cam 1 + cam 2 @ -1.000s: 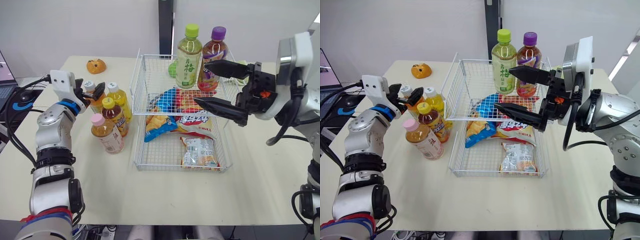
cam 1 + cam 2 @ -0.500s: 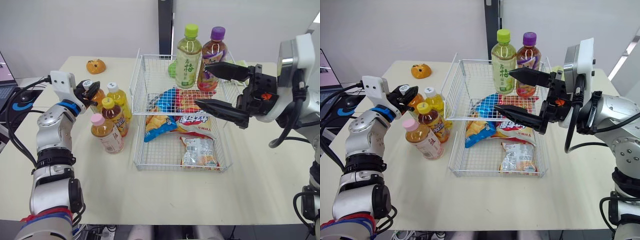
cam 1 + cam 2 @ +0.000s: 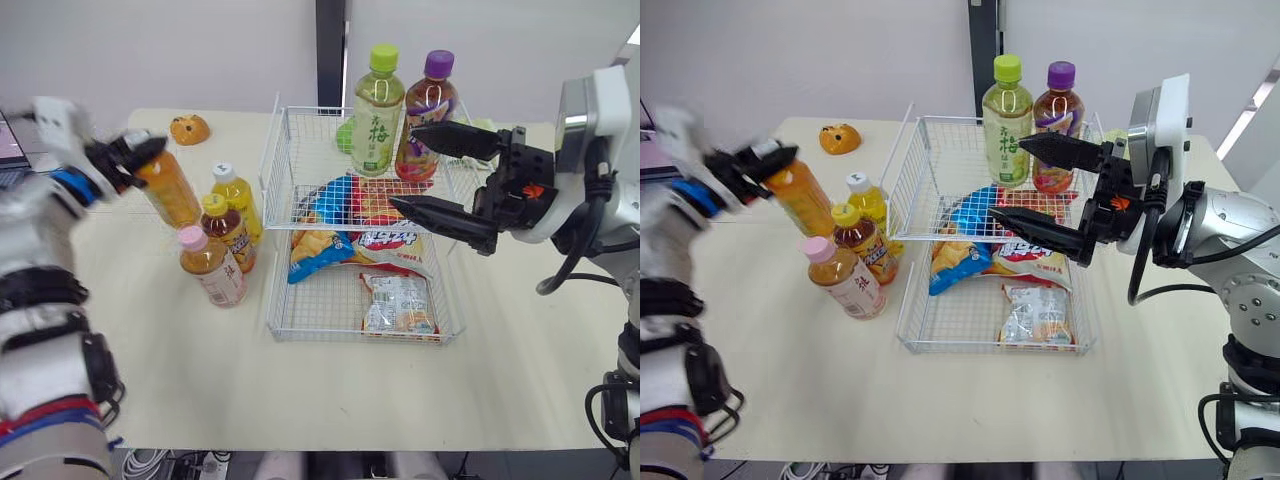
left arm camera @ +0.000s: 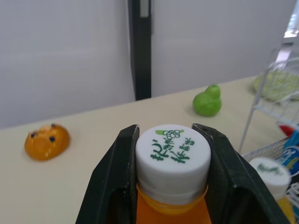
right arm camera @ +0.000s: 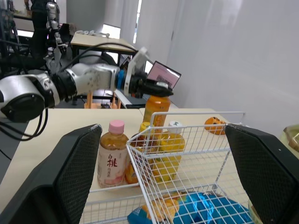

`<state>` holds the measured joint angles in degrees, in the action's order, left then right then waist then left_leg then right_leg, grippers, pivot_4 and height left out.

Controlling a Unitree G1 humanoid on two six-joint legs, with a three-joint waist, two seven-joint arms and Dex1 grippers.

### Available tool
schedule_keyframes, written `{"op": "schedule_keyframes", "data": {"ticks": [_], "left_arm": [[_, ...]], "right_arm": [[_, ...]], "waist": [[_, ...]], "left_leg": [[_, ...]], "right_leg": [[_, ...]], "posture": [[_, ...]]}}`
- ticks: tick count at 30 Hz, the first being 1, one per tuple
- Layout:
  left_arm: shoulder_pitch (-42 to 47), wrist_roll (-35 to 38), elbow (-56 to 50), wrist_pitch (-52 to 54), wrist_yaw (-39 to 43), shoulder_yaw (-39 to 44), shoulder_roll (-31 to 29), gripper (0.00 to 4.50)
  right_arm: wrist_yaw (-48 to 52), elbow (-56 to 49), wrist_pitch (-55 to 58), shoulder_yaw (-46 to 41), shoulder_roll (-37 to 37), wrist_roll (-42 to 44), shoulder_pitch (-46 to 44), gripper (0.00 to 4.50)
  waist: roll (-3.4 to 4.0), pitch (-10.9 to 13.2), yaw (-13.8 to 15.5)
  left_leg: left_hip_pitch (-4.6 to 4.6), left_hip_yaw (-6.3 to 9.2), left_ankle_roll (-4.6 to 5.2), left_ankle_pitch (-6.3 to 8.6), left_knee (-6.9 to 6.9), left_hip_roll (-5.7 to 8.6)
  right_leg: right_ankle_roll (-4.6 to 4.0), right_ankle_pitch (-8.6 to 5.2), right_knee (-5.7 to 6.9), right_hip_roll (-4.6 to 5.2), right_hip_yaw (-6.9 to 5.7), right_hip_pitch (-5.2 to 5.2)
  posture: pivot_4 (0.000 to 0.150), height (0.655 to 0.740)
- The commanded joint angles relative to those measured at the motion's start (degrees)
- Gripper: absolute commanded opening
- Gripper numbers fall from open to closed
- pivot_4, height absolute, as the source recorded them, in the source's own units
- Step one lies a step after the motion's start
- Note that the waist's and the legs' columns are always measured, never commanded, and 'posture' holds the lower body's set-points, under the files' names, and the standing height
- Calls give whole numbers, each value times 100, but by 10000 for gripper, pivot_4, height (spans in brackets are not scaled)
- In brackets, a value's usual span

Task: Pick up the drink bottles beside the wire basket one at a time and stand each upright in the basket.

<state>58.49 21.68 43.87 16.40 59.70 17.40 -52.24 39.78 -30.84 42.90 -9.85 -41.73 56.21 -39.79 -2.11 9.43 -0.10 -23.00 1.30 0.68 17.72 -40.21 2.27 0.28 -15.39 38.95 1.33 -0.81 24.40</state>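
My left gripper (image 3: 133, 154) is shut on the white cap (image 4: 172, 151) of an orange drink bottle (image 3: 168, 190), which hangs tilted above the table, left of the wire basket (image 3: 270, 318). Three bottles stand beside the basket: a yellow one (image 3: 238, 200), a dark one with a yellow cap (image 3: 228, 232) and a pink-capped one (image 3: 210, 265). A green bottle (image 3: 376, 110) and a purple-capped bottle (image 3: 425, 115) stand upright at the basket's far end. My right gripper (image 3: 403, 167) hovers open over the basket's right side with nothing between its fingers.
Several snack bags (image 3: 380, 240) lie on the basket floor. An orange toy (image 3: 191, 130) sits at the table's far left, and a green pear-shaped thing (image 4: 207, 101) lies behind the basket. Bare table lies in front of the basket.
My left gripper closed on the orange bottle's cap and lifted the bottle up and to the left, away from the other three. The right arm has stayed put.
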Motion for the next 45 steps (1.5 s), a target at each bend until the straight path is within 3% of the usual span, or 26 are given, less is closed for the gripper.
{"op": "schedule_keyframes", "data": {"ticks": [1, 6, 12, 17, 32, 45], "left_arm": [[841, 134, 23, 562, 1003, -227, -449, 13678], [2274, -151, 370, 1013, 1923, -834, -619, 13678], [3935, -346, 1093, 1077, 2345, -1125, -108, 13678], [4621, -347, 1657, 1020, 2491, -1074, 505, 13678], [4228, -575, 2361, -252, 1154, -865, 2256, 13678], [3616, -1004, 2627, -1013, 741, -926, 2882, 13678]], "right_arm": [[-1, 13, -204, -77, 33, -82, -147, 45000], [35, 115, -311, -49, 66, -224, -180, 45000], [4, 87, -368, 19, 65, -395, -106, 45000], [-109, -56, -367, -47, 32, -458, 19, 45000], [-776, -657, -120, -562, -345, -355, 530, 45000], [-1309, -1096, 156, -993, -691, 241, 822, 45000]], "waist": [[0, 0, 19], [-5, 5, 43], [-8, 12, 5], [-2, 15, -3], [-1, 18, -4], [-1, 18, 15]], "left_leg": [[4, 0, 1, 1, 0, 4], [3, 2, 4, 1, -9, 6], [-2, 3, 6, 2, -20, 2], [-2, 1, 7, 3, -20, 1], [-9, -1, 6, 2, -26, 0], [-31, -3, 6, 2, -30, 0]], "right_leg": [[0, 0, 0, 3, 1, -3], [2, -1, 2, 1, -3, -9], [6, -3, 7, -5, -4, -6], [7, -4, 7, -4, -1, -5], [7, -4, 15, -4, 5, 5], [8, -3, 17, -4, 5, 25]], "posture": [[1500, 7400], [1500, 7400], [1500, 7400], [1500, 7400], [1500, 7400], [1500, 7400]]}}
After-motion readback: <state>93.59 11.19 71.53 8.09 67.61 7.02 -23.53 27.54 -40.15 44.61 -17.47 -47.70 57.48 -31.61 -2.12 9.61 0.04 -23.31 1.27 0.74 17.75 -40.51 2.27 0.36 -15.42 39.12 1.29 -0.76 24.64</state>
